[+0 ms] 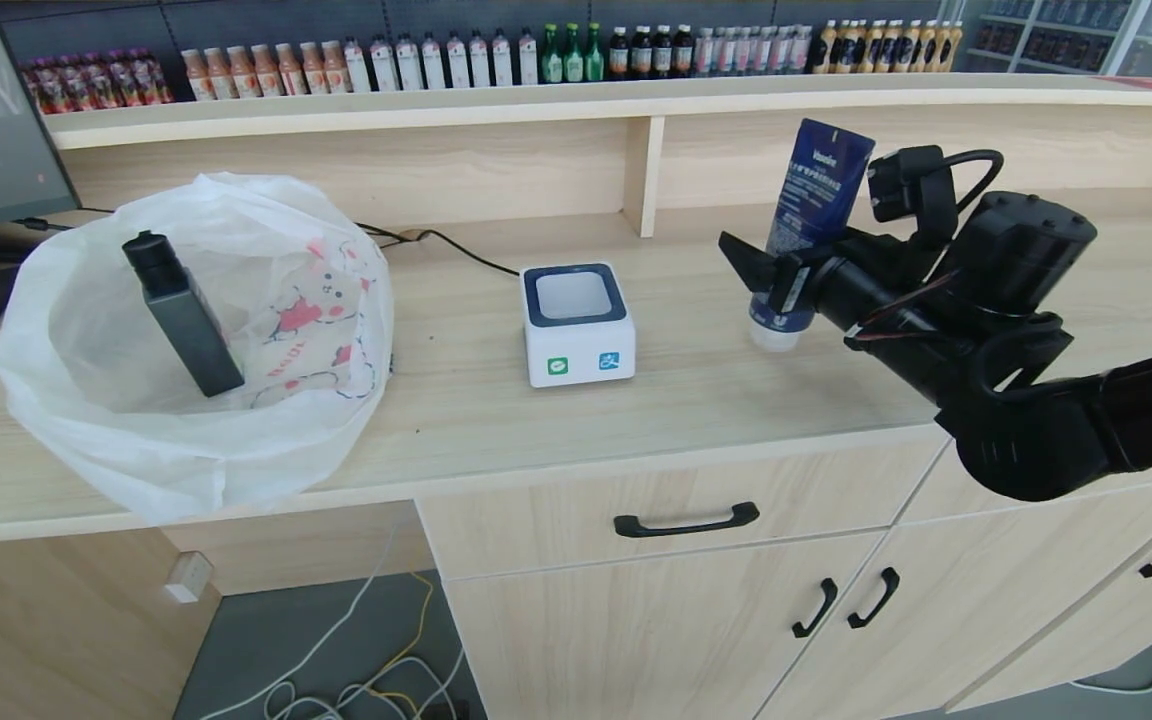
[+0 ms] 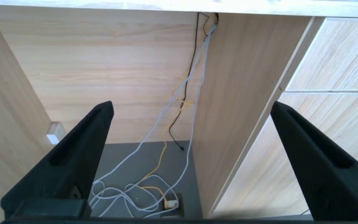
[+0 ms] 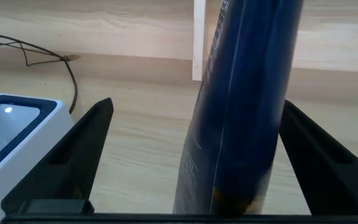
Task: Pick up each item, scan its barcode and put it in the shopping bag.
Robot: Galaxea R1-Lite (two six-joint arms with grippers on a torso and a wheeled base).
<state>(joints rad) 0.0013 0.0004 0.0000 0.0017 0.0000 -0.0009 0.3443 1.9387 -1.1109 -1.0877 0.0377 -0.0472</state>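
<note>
A dark blue tube (image 1: 818,196) stands upright on its white cap on the wooden counter (image 1: 696,390), right of the white scanner box (image 1: 577,322). My right gripper (image 1: 784,282) is open with its fingers on either side of the tube's lower part. In the right wrist view the tube (image 3: 241,112) rises between the spread fingers of the gripper (image 3: 196,109), nearer one finger than the other. The white shopping bag (image 1: 86,430) stands open at the left with a black bottle (image 1: 181,315) inside. My left gripper (image 2: 191,109) hangs open below the counter.
The scanner (image 3: 11,124) has a cable (image 1: 456,248) running to the back wall. A shelf divider (image 1: 643,175) stands behind the scanner. Drawers and cabinet doors with black handles (image 1: 686,522) sit below the counter. Loose cables (image 2: 148,186) lie on the floor.
</note>
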